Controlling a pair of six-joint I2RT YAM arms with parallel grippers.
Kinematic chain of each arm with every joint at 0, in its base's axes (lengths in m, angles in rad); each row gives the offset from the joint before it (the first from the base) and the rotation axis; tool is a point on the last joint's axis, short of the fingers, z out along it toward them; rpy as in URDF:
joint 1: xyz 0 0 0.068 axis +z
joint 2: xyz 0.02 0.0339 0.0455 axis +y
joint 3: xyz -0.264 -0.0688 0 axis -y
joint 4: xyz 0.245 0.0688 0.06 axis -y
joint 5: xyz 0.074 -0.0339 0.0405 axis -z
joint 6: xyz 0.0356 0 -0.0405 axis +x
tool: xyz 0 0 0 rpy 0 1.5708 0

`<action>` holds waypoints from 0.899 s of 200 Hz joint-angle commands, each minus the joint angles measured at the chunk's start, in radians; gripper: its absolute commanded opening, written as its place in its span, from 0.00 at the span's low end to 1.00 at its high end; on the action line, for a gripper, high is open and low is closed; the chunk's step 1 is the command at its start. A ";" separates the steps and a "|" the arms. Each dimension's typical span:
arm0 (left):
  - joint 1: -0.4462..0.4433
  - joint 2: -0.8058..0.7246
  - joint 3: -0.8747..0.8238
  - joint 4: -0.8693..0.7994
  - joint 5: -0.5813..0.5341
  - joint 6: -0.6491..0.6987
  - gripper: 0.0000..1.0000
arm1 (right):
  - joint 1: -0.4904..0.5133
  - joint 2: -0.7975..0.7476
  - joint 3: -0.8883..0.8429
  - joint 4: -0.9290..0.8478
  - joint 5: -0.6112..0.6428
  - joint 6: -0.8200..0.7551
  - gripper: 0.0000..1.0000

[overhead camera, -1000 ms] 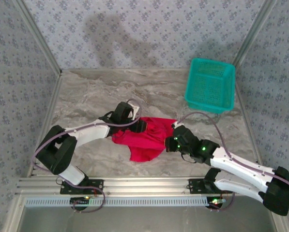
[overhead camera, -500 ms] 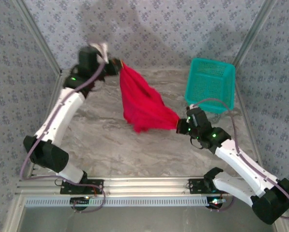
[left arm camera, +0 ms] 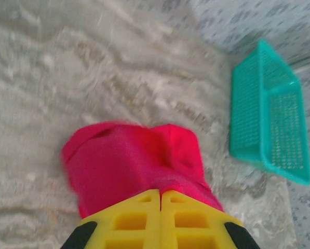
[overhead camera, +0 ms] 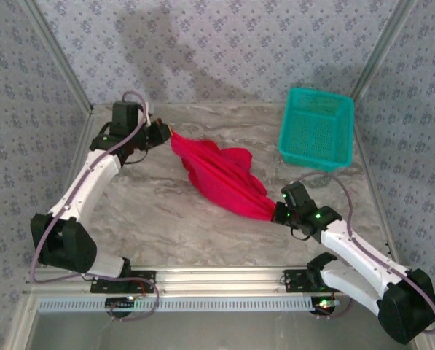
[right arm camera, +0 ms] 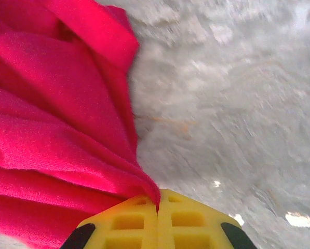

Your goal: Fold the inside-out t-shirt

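Left gripper (overhead camera: pixel 167 135) and right gripper (overhead camera: pixel 275 212) pinch opposite t-shirt (overhead camera: pixel 221 179) edges, basket (overhead camera: pixel 304 138) well apart.

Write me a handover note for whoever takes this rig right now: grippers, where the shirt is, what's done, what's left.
Left gripper: shut on one end of the red t-shirt, far left of the table.
Right gripper: shut on the other end, near right.
Shirt: bunched, stretched diagonally between them.
Teal basket: far right, apart from the shirt.
Done: both ends gripped.
To do: spread the shirt flat, then make every fold.
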 commanded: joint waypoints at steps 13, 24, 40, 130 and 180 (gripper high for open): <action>0.002 -0.009 -0.054 0.183 0.045 -0.056 0.00 | -0.001 0.006 0.038 -0.115 0.012 0.037 0.14; -0.024 -0.015 -0.084 0.197 0.042 -0.053 0.00 | 0.021 0.009 0.090 -0.127 0.013 0.029 0.30; -0.062 -0.036 -0.135 0.213 0.026 -0.046 0.00 | 0.070 0.025 0.181 -0.123 0.018 0.003 0.45; -0.123 -0.236 -0.326 0.180 -0.066 -0.006 0.00 | 0.195 0.723 0.671 0.046 -0.002 -0.212 0.59; -0.098 -0.275 -0.329 0.117 -0.068 0.040 0.00 | 0.179 0.835 0.920 -0.089 0.037 -0.253 0.00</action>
